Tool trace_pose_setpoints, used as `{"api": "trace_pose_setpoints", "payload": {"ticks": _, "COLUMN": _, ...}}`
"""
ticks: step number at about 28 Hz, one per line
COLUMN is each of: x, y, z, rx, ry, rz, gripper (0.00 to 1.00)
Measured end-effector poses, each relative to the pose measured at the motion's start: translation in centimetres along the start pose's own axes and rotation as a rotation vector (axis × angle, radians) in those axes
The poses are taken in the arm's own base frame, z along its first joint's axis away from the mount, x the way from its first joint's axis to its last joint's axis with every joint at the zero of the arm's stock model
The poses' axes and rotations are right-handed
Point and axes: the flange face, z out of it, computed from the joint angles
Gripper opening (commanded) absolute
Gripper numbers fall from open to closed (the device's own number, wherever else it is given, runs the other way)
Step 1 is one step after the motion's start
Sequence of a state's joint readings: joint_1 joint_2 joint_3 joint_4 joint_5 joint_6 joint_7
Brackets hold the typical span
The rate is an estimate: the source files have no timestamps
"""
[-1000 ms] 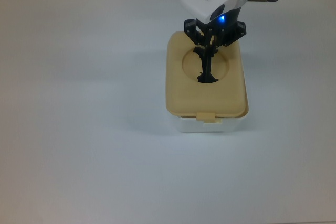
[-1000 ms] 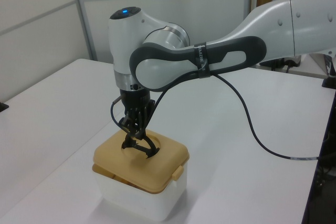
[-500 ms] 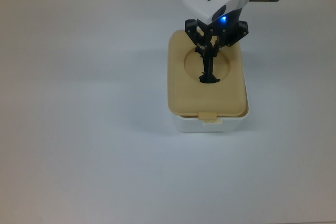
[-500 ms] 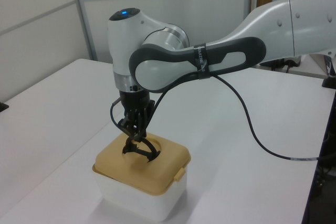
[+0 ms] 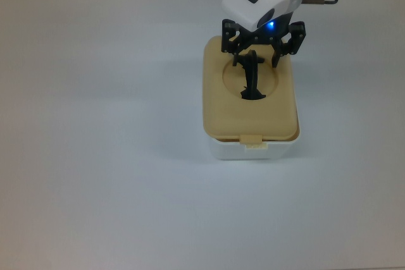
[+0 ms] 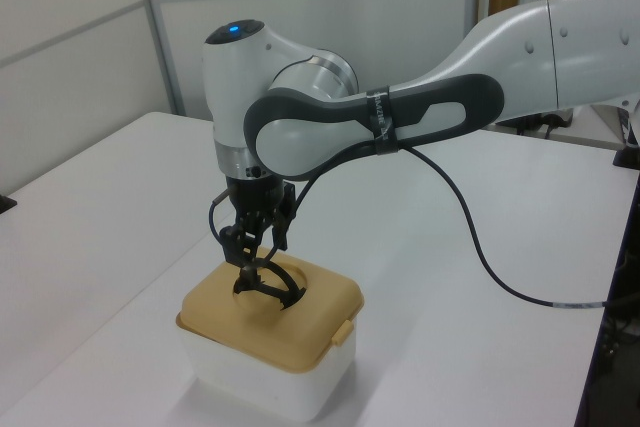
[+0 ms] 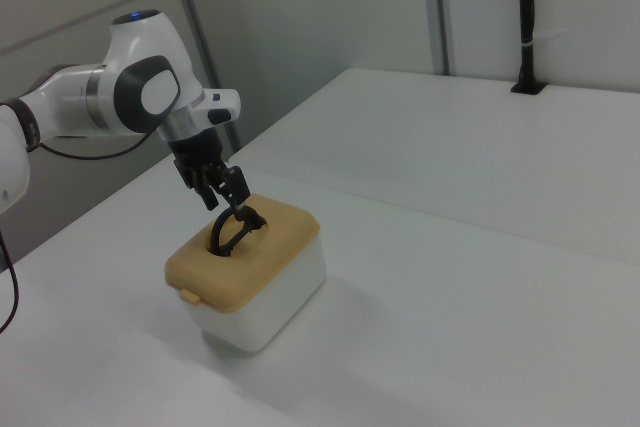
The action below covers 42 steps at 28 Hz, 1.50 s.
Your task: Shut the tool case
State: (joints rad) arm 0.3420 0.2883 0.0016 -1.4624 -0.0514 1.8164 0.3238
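You can see the tan lid sitting flat on the white tool case, out on the white table, nearer the top view's far edge than its near one. The gripper hangs just over the black handle with its jaws spread wide, holding nothing. The closing looks almost done; you may only need to check the front latch tab is pressed down

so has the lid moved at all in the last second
Yes. The lid has dropped flat onto the white box; in the top view its overhang toward the top view's left is gone.
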Motion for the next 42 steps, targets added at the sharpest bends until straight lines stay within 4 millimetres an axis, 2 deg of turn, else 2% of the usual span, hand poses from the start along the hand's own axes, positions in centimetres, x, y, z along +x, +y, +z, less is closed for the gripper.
{"api": "trace_pose_setpoints", "payload": {"ticks": 6, "x": -0.2, "y": 1.3, "z": -2.8, "rx": 0.005, "ry": 0.028, "rz": 0.012, "gripper": 1.00}}
{"api": "trace_pose_setpoints", "payload": {"ticks": 9, "x": -0.8, "y": 3.0, "z": -4.4, "rx": -0.003, "ry": 0.012, "rz": 0.011, "gripper": 1.00}}
{"api": "trace_pose_setpoints", "payload": {"ticks": 14, "x": -2.0, "y": 7.6, "z": -7.9, "rx": -0.012, "ry": 0.000, "rz": 0.016, "gripper": 1.00}}
{"api": "trace_pose_setpoints", "payload": {"ticks": 16, "x": -2.7, "y": 10.5, "z": -9.6, "rx": -0.015, "ry": -0.003, "rz": 0.012, "gripper": 1.00}}
{"api": "trace_pose_setpoints", "payload": {"ticks": 21, "x": -4.0, "y": 16.3, "z": -12.4, "rx": -0.021, "ry": -0.002, "rz": 0.018, "gripper": 1.00}}
{"api": "trace_pose_setpoints", "payload": {"ticks": 26, "x": -4.7, "y": 19.4, "z": -13.3, "rx": -0.024, "ry": -0.006, "rz": 0.035, "gripper": 1.00}}
{"api": "trace_pose_setpoints", "payload": {"ticks": 37, "x": -5.0, "y": 20.1, "z": -13.1, "rx": -0.025, "ry": -0.027, "rz": 0.042, "gripper": 1.00}}
{"api": "trace_pose_setpoints", "payload": {"ticks": 42, "x": -6.0, "y": 20.5, "z": -12.7, "rx": -0.028, "ry": -0.099, "rz": 0.050, "gripper": 1.00}}
